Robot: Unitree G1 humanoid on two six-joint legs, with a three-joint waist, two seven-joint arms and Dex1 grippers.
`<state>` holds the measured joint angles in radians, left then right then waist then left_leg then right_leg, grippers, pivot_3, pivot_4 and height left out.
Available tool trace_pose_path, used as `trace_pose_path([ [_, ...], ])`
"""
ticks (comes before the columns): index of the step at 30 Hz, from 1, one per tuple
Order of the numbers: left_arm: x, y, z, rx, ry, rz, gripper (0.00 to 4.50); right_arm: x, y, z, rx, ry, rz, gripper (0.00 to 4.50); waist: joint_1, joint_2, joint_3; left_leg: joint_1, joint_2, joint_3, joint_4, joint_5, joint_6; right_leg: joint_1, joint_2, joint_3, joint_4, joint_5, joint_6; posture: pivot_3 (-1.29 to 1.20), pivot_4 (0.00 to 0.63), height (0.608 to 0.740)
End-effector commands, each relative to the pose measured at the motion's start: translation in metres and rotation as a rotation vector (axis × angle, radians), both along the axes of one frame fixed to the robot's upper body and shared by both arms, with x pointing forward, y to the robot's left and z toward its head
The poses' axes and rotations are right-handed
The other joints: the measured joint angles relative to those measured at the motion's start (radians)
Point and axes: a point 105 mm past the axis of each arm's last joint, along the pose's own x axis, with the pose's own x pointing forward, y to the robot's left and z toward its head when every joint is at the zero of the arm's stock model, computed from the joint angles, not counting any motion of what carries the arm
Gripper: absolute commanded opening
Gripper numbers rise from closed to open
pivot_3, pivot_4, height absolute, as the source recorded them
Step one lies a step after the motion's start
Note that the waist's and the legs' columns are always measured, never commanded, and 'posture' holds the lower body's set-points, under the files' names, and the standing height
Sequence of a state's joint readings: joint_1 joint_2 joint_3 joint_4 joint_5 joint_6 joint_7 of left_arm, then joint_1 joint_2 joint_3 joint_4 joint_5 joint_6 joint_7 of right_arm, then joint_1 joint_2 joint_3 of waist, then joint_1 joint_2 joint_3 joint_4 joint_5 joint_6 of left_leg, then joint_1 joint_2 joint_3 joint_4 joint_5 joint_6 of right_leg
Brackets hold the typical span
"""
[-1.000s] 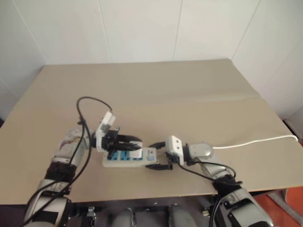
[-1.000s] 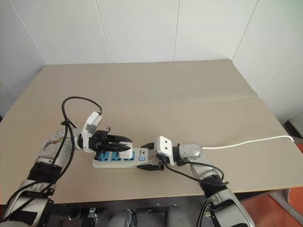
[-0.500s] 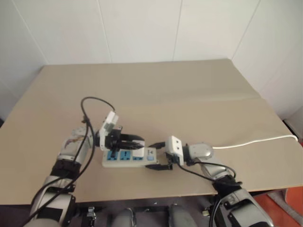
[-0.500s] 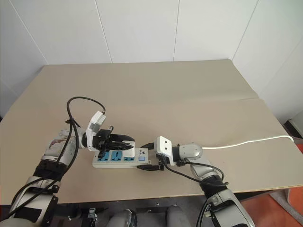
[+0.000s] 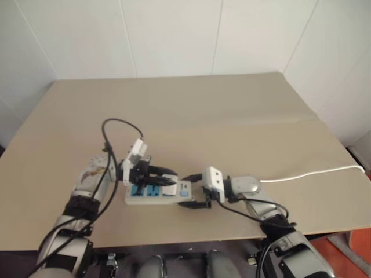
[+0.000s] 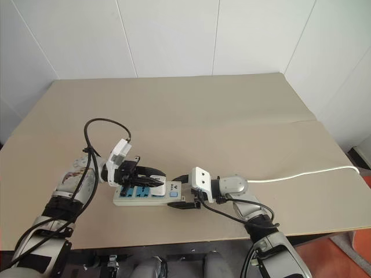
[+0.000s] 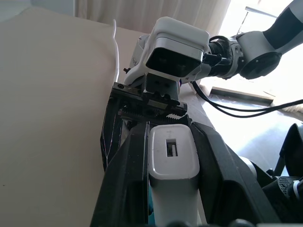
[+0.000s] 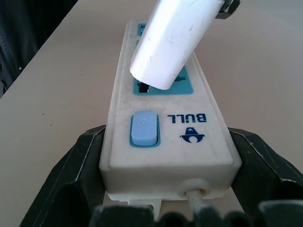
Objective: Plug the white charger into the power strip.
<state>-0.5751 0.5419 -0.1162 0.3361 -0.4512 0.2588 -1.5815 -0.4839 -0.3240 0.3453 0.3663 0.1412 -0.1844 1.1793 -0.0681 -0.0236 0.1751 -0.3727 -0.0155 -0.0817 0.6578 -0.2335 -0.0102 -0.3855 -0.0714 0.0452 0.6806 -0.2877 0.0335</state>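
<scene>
The left gripper (image 7: 171, 189) clamps the white charger (image 8: 171, 43) between its fingers, tilted over the socket nearest the switch. The right gripper (image 8: 165, 208) straddles the power strip (image 8: 166, 146) end, jaws spread against its sides. Insertion is under way; next, the charger likely needs squaring upright and pressing down.

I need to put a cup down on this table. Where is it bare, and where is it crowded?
Bare: the table's far half up to the wall, and the near right part beyond the cord. Crowded: the near middle, where the left claw holds the charger over the strip and the right claw grips the strip's end.
</scene>
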Motion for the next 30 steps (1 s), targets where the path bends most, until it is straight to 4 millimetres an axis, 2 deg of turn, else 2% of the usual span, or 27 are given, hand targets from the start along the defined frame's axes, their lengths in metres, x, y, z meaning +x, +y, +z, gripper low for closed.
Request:
trace_pose_path([
  [1, -0.001, 0.003, -0.01, 0.043, -0.077, 0.046, 1.02, -0.01, -0.003, -0.028, -0.091, 0.062, 0.006, 3.43, 0.001, 0.0, -0.003, 0.0, 0.0, 0.0, 0.0, 0.0, 0.0, 0.0, 0.0, 0.0, 0.0, 0.0, 0.0, 0.0, 0.15, 0.74],
  [7, -0.006, 0.006, -0.004, -0.018, -0.094, 0.072, 1.02, -0.012, -0.005, -0.029, -0.089, 0.057, 0.012, 3.43, 0.002, 0.0, -0.004, 0.002, 0.0, 0.0, -0.001, 0.0, 0.0, 0.002, -0.001, 0.0, -0.001, 0.0, 0.0, 0.0, 0.15, 0.74],
  [11, -0.01, 0.013, -0.011, -0.027, -0.084, 0.108, 1.02, -0.013, -0.006, -0.028, -0.087, 0.055, 0.021, 3.43, 0.002, 0.0, -0.005, 0.003, 0.0, 0.0, -0.005, 0.0, 0.0, 0.002, -0.001, 0.001, -0.003, 0.0, 0.0, 0.0, 0.15, 0.74],
  [18, -0.028, 0.025, -0.03, 0.014, -0.078, 0.079, 1.02, -0.014, -0.003, -0.025, -0.077, 0.045, 0.034, 3.43, -0.002, 0.0, -0.011, 0.004, 0.0, 0.0, -0.013, 0.0, 0.0, 0.001, -0.001, 0.002, -0.009, 0.0, 0.0, 0.0, 0.15, 0.74],
  [23, -0.027, 0.03, -0.038, 0.045, -0.089, 0.073, 1.02, -0.014, -0.002, -0.024, -0.075, 0.041, 0.043, 3.43, -0.003, 0.0, -0.012, 0.004, 0.002, 0.001, -0.016, 0.0, 0.0, 0.001, 0.0, 0.002, -0.011, 0.0, 0.0, 0.0, 0.15, 0.74],
  [30, -0.025, 0.027, -0.047, 0.049, -0.119, 0.081, 1.02, -0.014, -0.004, -0.023, -0.076, 0.039, 0.042, 3.43, -0.002, 0.001, -0.013, 0.004, 0.003, 0.001, -0.016, 0.0, 0.0, 0.001, 0.001, 0.002, -0.012, 0.0, 0.0, 0.0, 0.15, 0.74],
])
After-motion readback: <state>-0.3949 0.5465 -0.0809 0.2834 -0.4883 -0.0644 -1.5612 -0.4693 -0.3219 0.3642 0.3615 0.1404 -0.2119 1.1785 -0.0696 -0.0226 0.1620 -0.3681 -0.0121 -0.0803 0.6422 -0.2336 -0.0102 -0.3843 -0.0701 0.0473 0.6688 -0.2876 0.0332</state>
